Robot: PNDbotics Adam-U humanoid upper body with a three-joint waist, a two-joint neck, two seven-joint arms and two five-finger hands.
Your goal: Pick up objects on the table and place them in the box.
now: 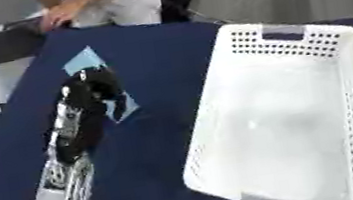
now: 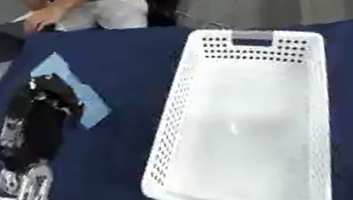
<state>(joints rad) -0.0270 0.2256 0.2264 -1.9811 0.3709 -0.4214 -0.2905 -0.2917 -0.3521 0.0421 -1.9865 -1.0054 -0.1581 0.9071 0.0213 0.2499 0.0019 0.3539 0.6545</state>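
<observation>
Partly hidden beneath the left robot hand (image 1: pixel 90 93): a light blue flat object (image 2: pixel 73 95), identity unclear. Blurred fingers; right robot hand unseen.

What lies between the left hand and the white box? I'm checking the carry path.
Only bare blue tablecloth separates the left hand, over the light blue flat object, from the white box; the right eye view shows it best.

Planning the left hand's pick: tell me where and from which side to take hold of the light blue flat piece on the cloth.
The light blue flat piece lies flat on the dark blue tablecloth, partly under the left hand. Probably take its basket-side long edge, which lies uncovered, coming from above and pinching that edge. The white basket stands apart on the right.
</observation>
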